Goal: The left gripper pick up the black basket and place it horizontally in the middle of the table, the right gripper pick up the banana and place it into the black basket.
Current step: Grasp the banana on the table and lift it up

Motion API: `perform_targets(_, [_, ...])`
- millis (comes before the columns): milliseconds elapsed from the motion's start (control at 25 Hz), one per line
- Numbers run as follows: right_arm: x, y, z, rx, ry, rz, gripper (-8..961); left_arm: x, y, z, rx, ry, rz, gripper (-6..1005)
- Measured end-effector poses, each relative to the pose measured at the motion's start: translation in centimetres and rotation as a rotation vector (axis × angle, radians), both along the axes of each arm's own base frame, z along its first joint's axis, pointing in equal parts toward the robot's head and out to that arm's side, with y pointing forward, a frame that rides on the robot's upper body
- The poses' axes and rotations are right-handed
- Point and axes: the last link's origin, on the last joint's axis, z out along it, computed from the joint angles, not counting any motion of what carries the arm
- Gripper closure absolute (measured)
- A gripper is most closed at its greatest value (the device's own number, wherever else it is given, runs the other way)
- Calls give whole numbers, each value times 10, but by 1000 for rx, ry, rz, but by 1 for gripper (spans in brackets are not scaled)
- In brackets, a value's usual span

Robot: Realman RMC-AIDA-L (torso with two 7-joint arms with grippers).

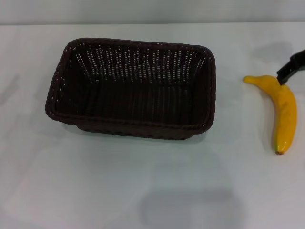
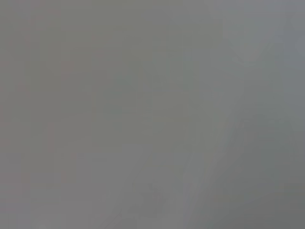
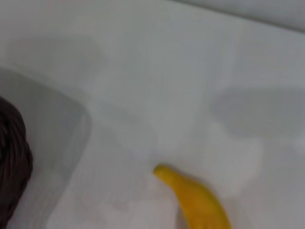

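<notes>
Black basket (image 1: pixel 131 88) sits lengthwise across the middle of the counter (image 1: pixel 95 191), upright and empty. Banana (image 1: pixel 281 107) lies on the counter well to the basket's right, untouched.

Right end effector (image 1: pixel 289 69) reaches in from the head view's right edge, just over the banana's far end; cannot tell whether it is spread or pressed together. Left end effector out of view; its wrist view shows only blank grey.

Risks, as judged:
- Grasp near the tapered end: the banana could pivot or slip out.
- Descent off-centre: the fruit rolls aside.
- Carry too low: it clips the basket's braided rim.
</notes>
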Motion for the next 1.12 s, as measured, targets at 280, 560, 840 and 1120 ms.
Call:
perform_targets(280, [12,-5,-22,-36,8,-29,110,-4,-6,-4,2,3,12,109])
perform_targets(560, [25,-5,-37,-61,14,-62,111,-7,-10,-7,-1,-5,22,110])
perform_targets(840, [29,-5,-42,-62,1,-67,111,-9,-11,-11,-4,-2,25,110])
perform_targets(1120, [32,-4,-50,-69,-28,-71,112,-9,-10,-11,-2,4,23,111])
